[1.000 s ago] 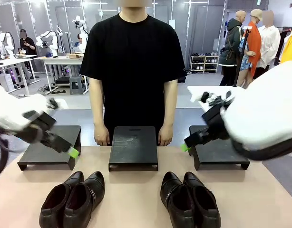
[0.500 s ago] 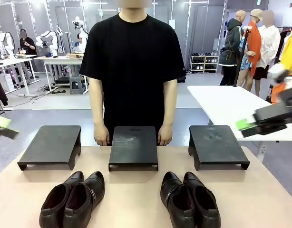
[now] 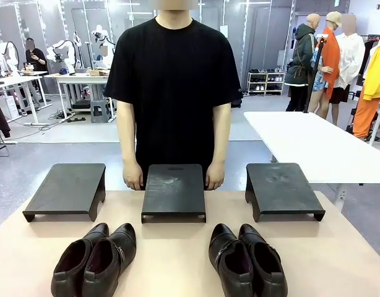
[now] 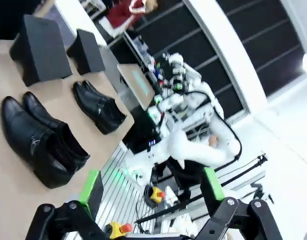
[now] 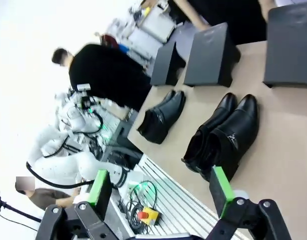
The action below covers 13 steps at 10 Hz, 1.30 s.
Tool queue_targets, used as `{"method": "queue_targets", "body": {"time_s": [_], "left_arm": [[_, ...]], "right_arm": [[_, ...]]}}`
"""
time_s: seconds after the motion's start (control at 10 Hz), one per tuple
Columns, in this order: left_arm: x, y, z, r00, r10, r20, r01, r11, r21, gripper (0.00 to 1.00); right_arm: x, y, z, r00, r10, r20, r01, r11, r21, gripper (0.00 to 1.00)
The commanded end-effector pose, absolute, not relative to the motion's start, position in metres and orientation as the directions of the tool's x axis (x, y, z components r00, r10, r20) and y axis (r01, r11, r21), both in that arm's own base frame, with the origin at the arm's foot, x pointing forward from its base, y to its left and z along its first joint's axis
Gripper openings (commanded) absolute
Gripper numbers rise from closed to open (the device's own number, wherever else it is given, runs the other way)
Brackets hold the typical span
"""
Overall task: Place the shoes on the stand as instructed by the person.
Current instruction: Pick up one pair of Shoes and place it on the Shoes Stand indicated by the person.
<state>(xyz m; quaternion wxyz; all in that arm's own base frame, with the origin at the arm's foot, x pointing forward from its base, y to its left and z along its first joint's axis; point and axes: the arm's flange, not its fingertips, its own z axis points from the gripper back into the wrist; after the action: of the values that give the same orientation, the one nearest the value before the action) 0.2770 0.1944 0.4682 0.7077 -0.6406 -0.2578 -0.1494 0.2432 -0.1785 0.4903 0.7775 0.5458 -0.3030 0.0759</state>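
Both arms have swung outward and away from the stands since a second ago, while the shoes and the person have not shifted. The tan table (image 3: 177, 263) spans the lower half of the front view. Behind it, at centre, stands the person (image 3: 174, 80) in a black T-shirt, arms hanging straight, one hand (image 3: 133, 179) and the other hand (image 3: 215, 177) at the table's far edge on either side of the middle stand (image 3: 173, 189). That stand sits in a row with the left stand (image 3: 69, 185) and the right stand (image 3: 281, 189), all three bare on top. Nearer the camera, at lower left, the higher-cut pair (image 3: 94, 260) lies side by side, toes toward the person. The lower pair (image 3: 247, 260) lies the same way at lower right. At the bottom of its wrist view, the left gripper (image 4: 151, 185) has its jaws wide apart with nothing between them. The right gripper (image 5: 160, 185), at the bottom of its own view, is likewise spread and holds nothing.
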Motion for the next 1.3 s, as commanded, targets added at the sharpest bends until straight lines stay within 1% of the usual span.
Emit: {"method": "queue_targets", "body": {"time_s": [0.0,0.2,0.3,0.4,0.5,0.6,1.2], "left_arm": [[0.262,0.224,0.462,0.808,0.211,0.550,0.528,0.155,-0.835,1.00],[0.230,0.239,0.467,0.788,0.256,0.560,0.521,0.208,-0.828,1.00],[0.225,0.240,0.467,0.787,0.266,0.557,0.509,0.233,-0.829,1.00],[0.229,0.238,0.468,0.781,0.277,0.559,0.507,0.241,-0.828,1.00],[0.234,0.232,0.472,0.771,0.253,0.585,0.532,0.250,-0.809,1.00],[0.223,0.250,0.461,0.791,0.281,0.544,0.494,0.232,-0.838,1.00],[0.223,0.250,0.461,0.791,0.281,0.544,0.494,0.232,-0.838,1.00]], "right_arm": [[0.204,-0.183,0.470,0.768,-0.291,0.570,-0.445,0.397,0.803,1.00],[0.171,-0.200,0.472,0.747,-0.347,0.567,-0.414,0.423,0.806,1.00],[0.163,-0.205,0.474,0.739,-0.364,0.567,-0.399,0.442,0.803,1.00],[0.164,-0.205,0.477,0.723,-0.377,0.579,-0.398,0.458,0.795,1.00],[0.174,-0.232,0.483,0.756,-0.360,0.546,-0.392,0.420,0.819,1.00],[0.174,-0.232,0.483,0.756,-0.360,0.546,-0.392,0.420,0.819,1.00],[0.174,-0.232,0.483,0.756,-0.360,0.546,-0.392,0.420,0.819,1.00]]}}
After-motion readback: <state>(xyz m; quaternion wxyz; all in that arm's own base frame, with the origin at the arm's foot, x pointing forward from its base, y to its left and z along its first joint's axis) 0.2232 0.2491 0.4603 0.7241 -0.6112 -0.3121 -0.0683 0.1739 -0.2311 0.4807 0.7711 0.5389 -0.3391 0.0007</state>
